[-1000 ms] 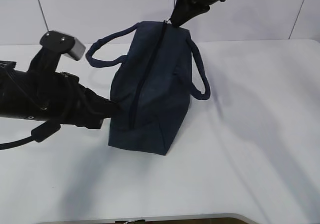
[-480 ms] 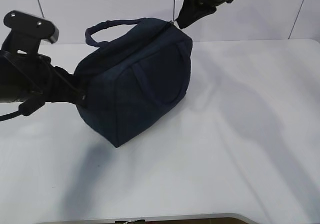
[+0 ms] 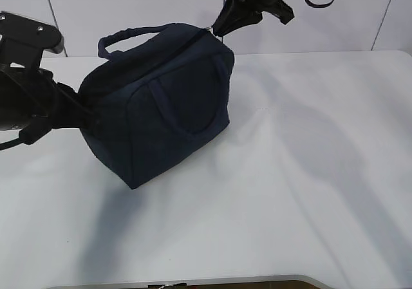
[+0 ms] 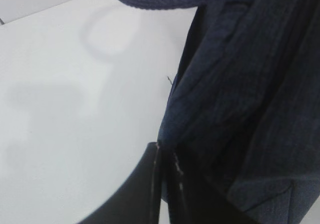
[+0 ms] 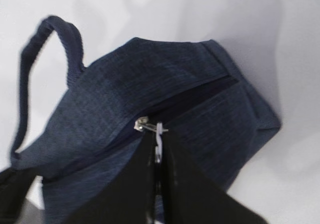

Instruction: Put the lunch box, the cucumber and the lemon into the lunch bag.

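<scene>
The navy lunch bag [image 3: 161, 109] hangs tilted between my two grippers, with one corner low near the table. Its zipper runs closed along the top edge. My right gripper [image 3: 219, 26] is shut on the silver ring pull [image 5: 158, 141] at the bag's far top corner. My left gripper [image 3: 82, 112] is shut on the fabric at the bag's near end; in the left wrist view the fingertips [image 4: 167, 156] pinch a fold of navy cloth [image 4: 240, 94]. One loop handle [image 3: 125, 38] sticks up at the back. The lunch box, the cucumber and the lemon are out of view.
The white table [image 3: 302, 173] spreads to the right of the bag and in front of it. A white panelled wall [image 3: 129, 6] stands behind. The table's front edge [image 3: 257, 280] lies along the bottom of the exterior view.
The bag has swung from standing upright to hanging tilted and has shifted left. My left arm has drawn back to the left with its end of the bag. The right gripper stays on the pull.
</scene>
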Tool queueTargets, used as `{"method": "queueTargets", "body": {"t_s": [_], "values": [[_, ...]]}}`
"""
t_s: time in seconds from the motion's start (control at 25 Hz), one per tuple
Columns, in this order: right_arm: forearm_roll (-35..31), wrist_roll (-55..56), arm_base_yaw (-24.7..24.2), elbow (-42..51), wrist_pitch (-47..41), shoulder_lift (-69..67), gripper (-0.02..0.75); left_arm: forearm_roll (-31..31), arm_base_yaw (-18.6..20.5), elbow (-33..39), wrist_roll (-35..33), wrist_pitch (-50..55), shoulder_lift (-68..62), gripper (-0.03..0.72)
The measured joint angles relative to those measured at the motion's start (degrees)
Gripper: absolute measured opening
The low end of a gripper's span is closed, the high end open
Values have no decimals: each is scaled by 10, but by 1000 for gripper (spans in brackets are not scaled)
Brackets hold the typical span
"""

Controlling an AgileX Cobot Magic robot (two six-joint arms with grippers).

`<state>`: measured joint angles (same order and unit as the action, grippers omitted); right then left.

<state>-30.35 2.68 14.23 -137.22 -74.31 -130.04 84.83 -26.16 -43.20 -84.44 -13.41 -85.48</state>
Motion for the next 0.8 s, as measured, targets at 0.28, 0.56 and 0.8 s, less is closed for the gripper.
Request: {"method": "queueTargets", "body": {"t_s": [0.28,0.56,0.8], "values": [[-94,83,-13,0,1,-1,5,3,0,2,0,-5,0,-20],[-172,133,-30,0,14,-31,5,4,0,2,0,-5,0,-21],[-295,147,-35,-1,30,-76,5,7,0,2,0,-5,0,-21]]}}
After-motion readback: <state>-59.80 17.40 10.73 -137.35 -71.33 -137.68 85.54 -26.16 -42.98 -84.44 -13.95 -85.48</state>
